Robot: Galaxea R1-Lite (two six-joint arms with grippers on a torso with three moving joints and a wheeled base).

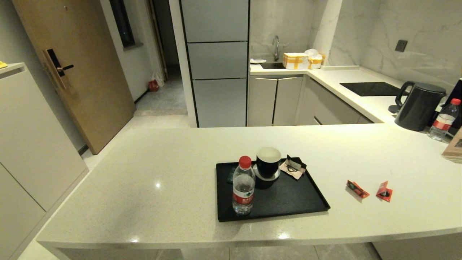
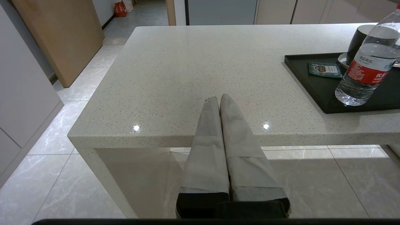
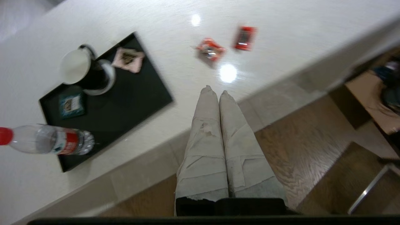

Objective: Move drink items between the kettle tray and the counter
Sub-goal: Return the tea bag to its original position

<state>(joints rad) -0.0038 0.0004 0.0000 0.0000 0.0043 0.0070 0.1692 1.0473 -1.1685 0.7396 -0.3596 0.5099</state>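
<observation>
While both arms hang back off the near edge of the counter [image 1: 144, 173], nothing touched. Left gripper [image 2: 217, 99] pressed shut, empty, near the counter's left corner. Right gripper [image 3: 215, 90] likewise closed, empty, above the near edge before the sachets.

Two red sachets [image 1: 357, 189] [image 1: 384, 191] flat on bare counter, right of the kettle tray [image 1: 288, 202], apart from it and from each other.

On tray: water bottle [image 1: 243, 187] upright at near-left, black cup [image 1: 268, 162] on saucer behind it, pink packet [image 1: 294, 168] at far-right rim, teal packet [image 2: 325, 69] half hidden behind bottle in head view. Near-right of tray bare.

Far right: kettle [image 1: 418, 106], second bottle [image 1: 444, 121]. Sachet print unreadable.

Open counter left of tray and around sachets.
</observation>
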